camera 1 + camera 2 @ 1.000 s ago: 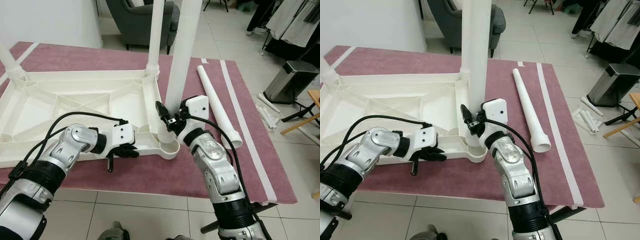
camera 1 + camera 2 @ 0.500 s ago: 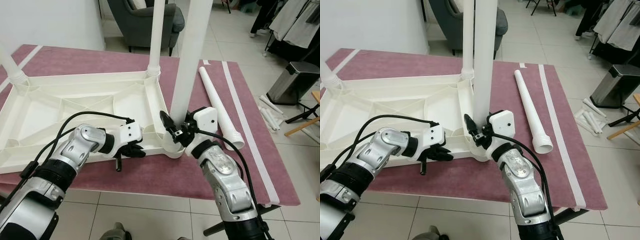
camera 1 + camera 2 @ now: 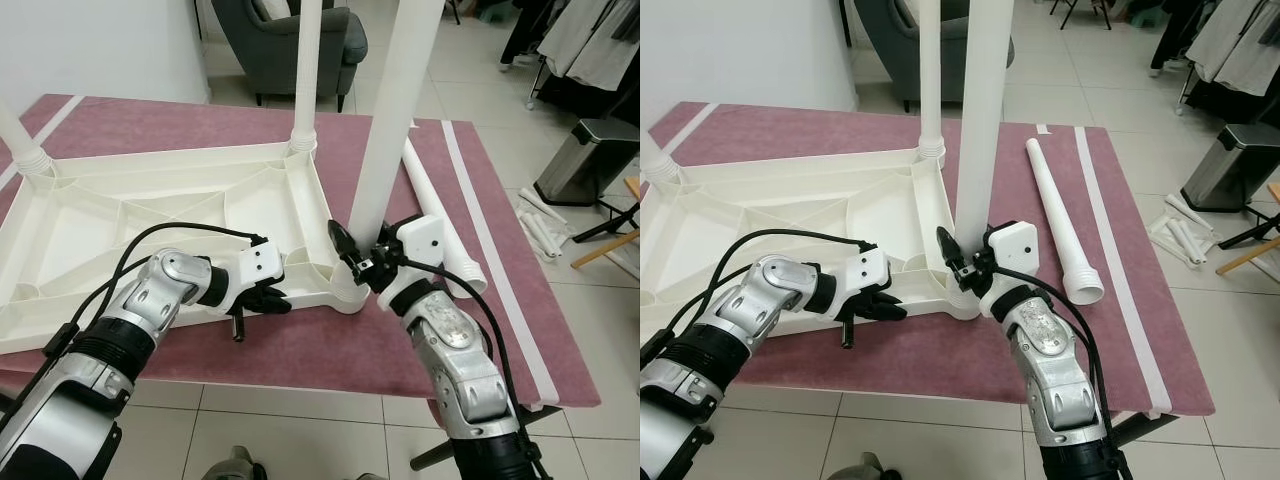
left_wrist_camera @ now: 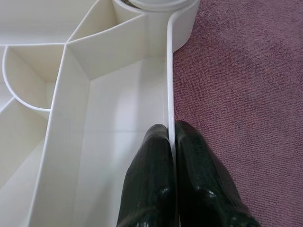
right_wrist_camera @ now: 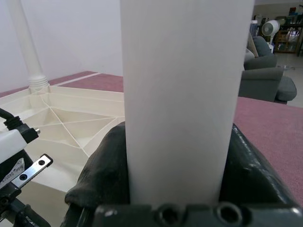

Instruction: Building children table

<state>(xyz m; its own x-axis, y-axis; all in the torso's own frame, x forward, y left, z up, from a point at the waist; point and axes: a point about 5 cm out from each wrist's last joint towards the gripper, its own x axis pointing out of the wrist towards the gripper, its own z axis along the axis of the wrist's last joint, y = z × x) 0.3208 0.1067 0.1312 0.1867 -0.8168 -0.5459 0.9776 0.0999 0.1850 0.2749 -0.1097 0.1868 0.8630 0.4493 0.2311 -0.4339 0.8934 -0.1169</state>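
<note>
Pinching the tabletop rim, left pincer; right pincer clamped round the upright leg.

A: What's around that purple rug?

B: A dark grey armchair on the tile behind it. Off its right edge there's a steel pedal bin, with clothes hanging further back, plus a wooden frame piece.

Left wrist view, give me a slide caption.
Left gripper fingers pinch the white tabletop's rim beside the purple rug.
</note>
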